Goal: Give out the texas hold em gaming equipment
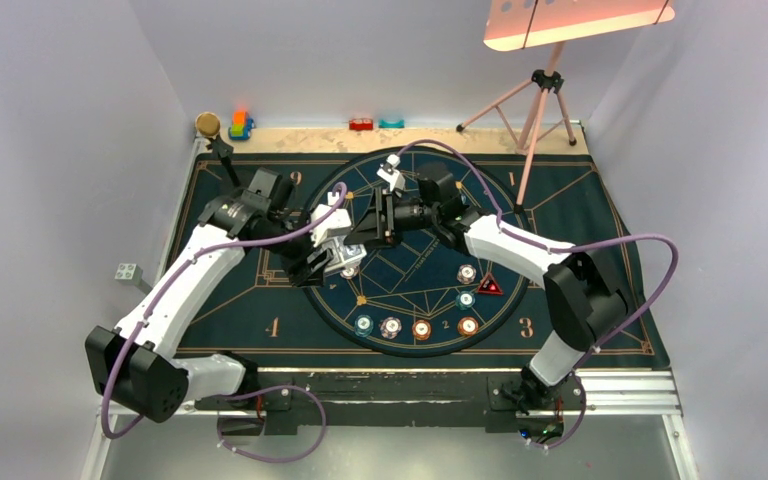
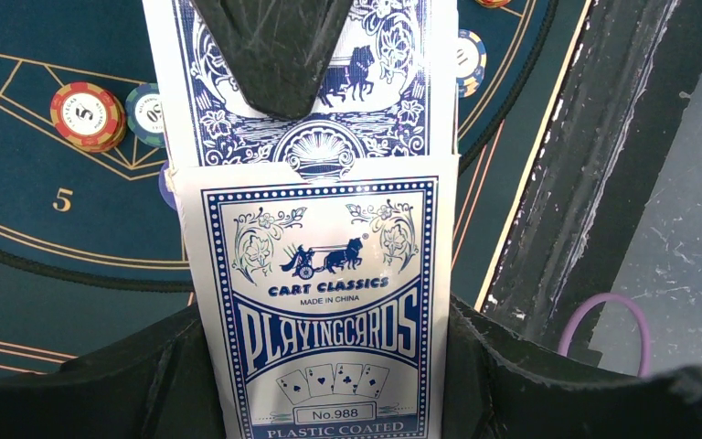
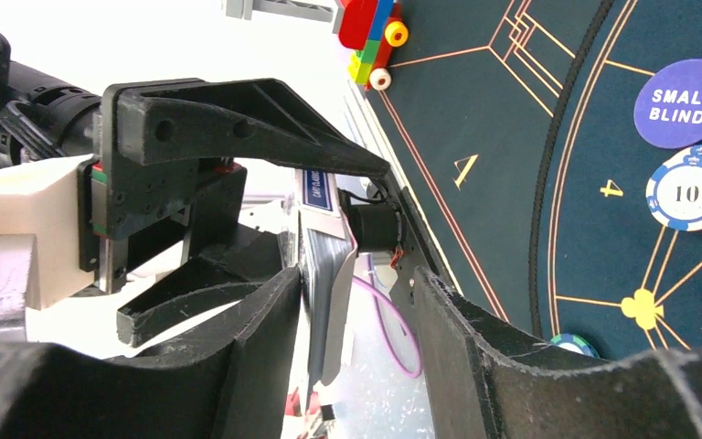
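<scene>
Left gripper (image 2: 329, 375) is clamped on the card box (image 2: 320, 302), holding it mid-air over the mat (image 1: 230, 325). Right gripper (image 3: 356, 311) straddles the box's top end, jaws apart, no pinch visible. Chips (image 1: 422, 328) & small-blind disc (image 3: 683, 103) are out; you've no cards dealt yet. Box is blue/white, glossy, and the top looks open.

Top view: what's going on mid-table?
The left gripper holds a blue-and-white Cart Classics playing-card box above the dark blue game mat. Blue-backed cards stick out of its open end, and the right gripper straddles them, its jaws apparently not yet closed. Round poker chips lie on the mat.
</scene>
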